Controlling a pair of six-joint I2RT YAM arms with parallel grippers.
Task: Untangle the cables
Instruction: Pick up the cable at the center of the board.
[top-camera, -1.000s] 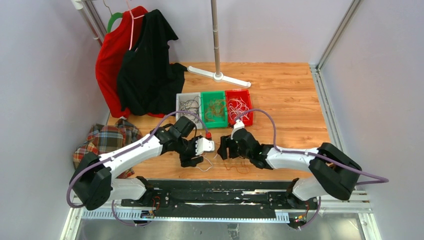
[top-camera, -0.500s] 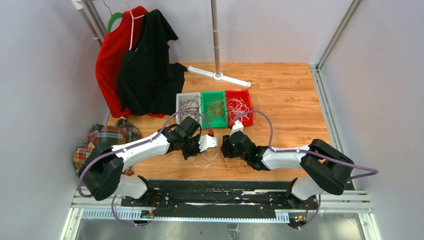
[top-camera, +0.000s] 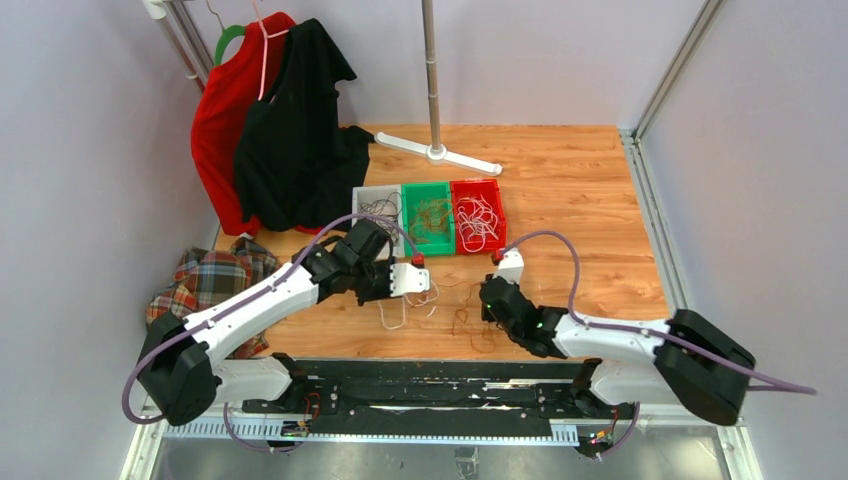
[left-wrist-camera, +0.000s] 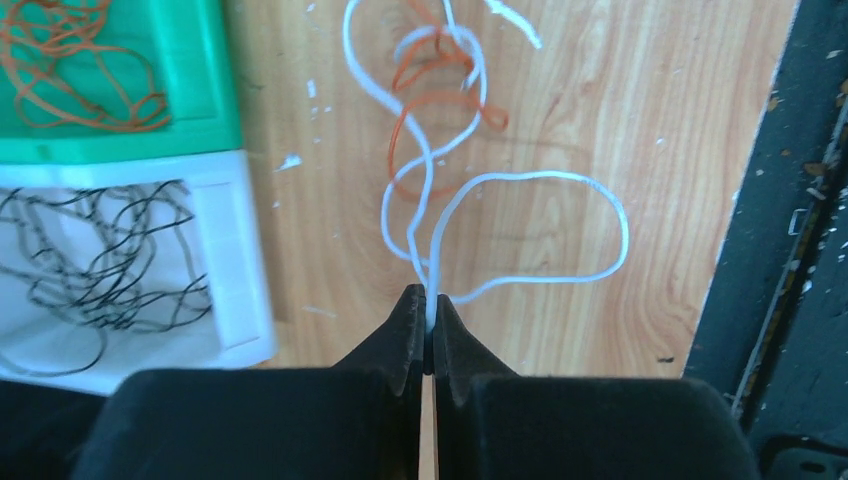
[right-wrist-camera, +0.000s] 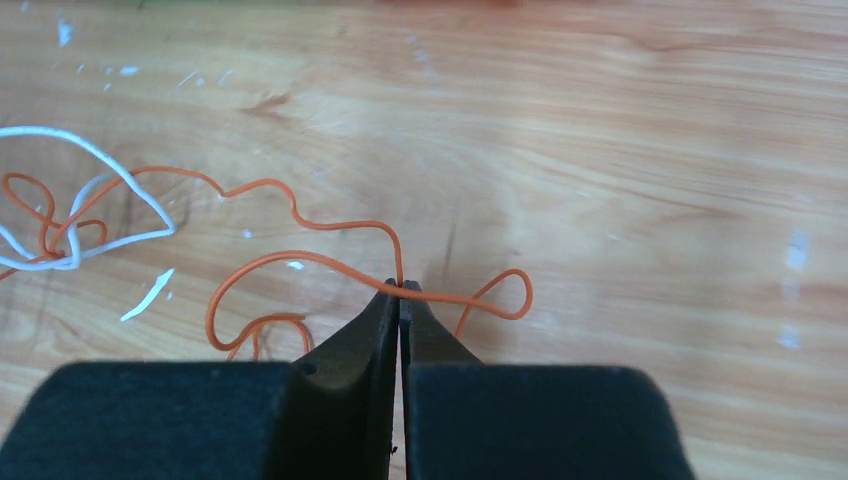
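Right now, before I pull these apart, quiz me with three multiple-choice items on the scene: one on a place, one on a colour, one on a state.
1. The black cables lie in the:
A. green bin
B. white bin
C. red bin

2. The cable in the right gripper is:
A. white
B. black
C. orange

3. The left gripper is:
A. wide open
B. shut on a white cable
C. shut on nothing

Answers:
1 B, the left wrist view shows black strands inside the white bin.
2 C, the orange cable runs between the closed fingertips.
3 B, its tips pinch the white cable's loop.
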